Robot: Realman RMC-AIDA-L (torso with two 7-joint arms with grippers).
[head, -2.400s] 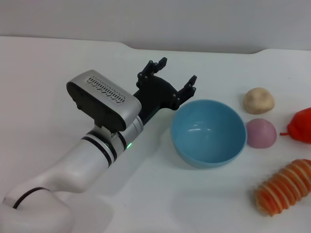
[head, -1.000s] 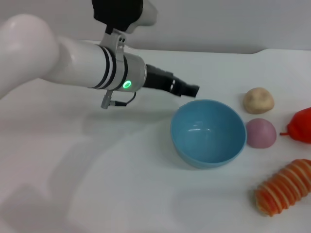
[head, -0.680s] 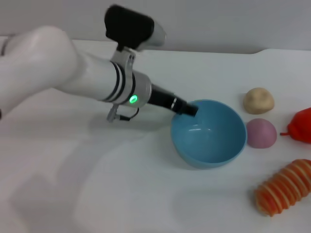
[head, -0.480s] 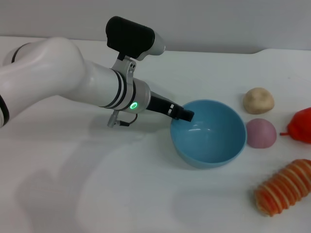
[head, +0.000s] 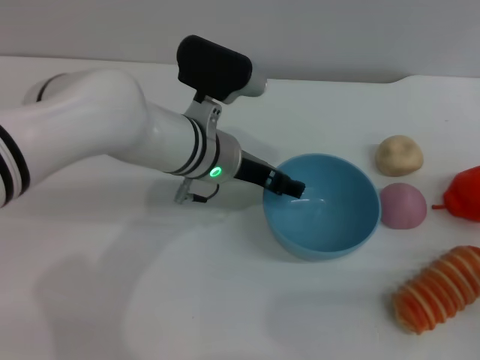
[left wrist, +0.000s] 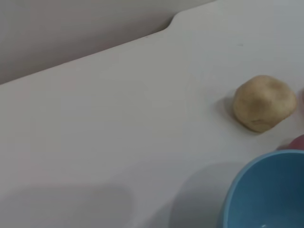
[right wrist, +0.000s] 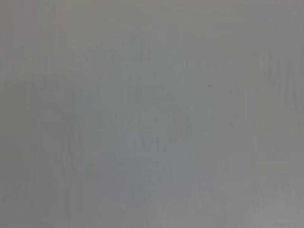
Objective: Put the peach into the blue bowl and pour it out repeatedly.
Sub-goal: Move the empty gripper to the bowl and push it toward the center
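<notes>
The blue bowl [head: 319, 246] stands upright and empty right of the table's middle; its rim also shows in the left wrist view [left wrist: 266, 190]. The pink peach [head: 403, 205] lies on the table touching the bowl's right side, with only a sliver of it in the left wrist view [left wrist: 299, 141]. My left arm reaches in from the left, and its black left gripper [head: 289, 187] sits at the bowl's left rim, its tip just over the inside wall. The right gripper is out of view.
A beige lumpy ball [head: 399, 155] [left wrist: 263, 102] lies behind the peach. A red fruit [head: 465, 195] sits at the right edge and an orange striped toy [head: 439, 289] at the front right. The right wrist view shows only a plain grey surface.
The left arm has swung up from the left, turned its wrist and come down so that the gripper now sits at the bowl's left rim. Bowl and peach have stayed put.
</notes>
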